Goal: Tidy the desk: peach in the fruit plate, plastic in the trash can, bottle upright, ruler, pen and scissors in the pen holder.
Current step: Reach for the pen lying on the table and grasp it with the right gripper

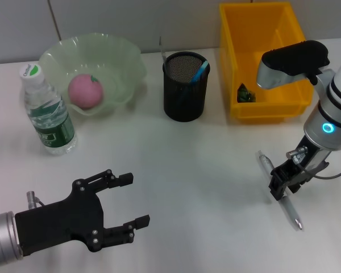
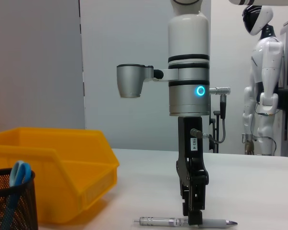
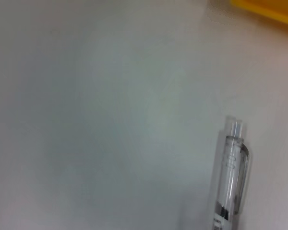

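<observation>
A white bench [image 1: 176, 170] is carrying everything in view. A white humanoid robot figure [image 2: 262, 76] is standing in the background of the left wrist view, beyond the bench's far edge, before a pale wall [image 2: 125, 38].

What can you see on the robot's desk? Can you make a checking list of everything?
Surface: white desk, mostly bare in the middle.
Job's things: peach in the plate; bottle upright beside the plate; holder with a blue-handled item inside; pen lying flat on the desk; yellow bin with a small dark scrap inside.
Clutter: nothing seen.
Grippers: right gripper down at the pen, fingers astride it; left gripper open, near the front edge, holding nothing.
Cables: thin cable at the right wrist.
Surroundings: grey wall; white humanoid robot standing behind.
</observation>
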Tool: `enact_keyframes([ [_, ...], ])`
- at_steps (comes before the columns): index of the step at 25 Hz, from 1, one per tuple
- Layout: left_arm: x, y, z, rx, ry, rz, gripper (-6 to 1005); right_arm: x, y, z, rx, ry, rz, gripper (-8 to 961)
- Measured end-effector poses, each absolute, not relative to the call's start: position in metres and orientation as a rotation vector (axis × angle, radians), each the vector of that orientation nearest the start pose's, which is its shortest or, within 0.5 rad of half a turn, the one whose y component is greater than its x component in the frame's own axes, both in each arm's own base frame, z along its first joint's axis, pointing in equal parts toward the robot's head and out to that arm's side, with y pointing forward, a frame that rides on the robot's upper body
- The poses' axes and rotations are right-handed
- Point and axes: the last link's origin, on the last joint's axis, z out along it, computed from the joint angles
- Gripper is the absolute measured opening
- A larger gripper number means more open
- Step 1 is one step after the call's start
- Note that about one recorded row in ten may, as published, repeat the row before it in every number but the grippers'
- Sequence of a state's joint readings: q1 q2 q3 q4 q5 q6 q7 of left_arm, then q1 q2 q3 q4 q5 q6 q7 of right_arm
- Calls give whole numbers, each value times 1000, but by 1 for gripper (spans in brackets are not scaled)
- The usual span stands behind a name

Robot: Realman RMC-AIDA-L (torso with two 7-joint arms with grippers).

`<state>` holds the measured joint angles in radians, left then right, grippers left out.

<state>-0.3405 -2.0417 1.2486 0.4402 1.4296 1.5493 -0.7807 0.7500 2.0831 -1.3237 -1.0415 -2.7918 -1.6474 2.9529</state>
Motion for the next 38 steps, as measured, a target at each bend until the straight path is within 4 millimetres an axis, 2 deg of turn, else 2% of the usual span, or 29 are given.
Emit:
enact_keyframes([
  [12, -277, 256, -49, -2742, -148, -892, 803, 217, 356, -11, -2191, 1520, -784, 363],
  [38, -278, 256, -48, -2743, -145, -892, 803, 220, 355, -12, -2195, 1528, -797, 262],
])
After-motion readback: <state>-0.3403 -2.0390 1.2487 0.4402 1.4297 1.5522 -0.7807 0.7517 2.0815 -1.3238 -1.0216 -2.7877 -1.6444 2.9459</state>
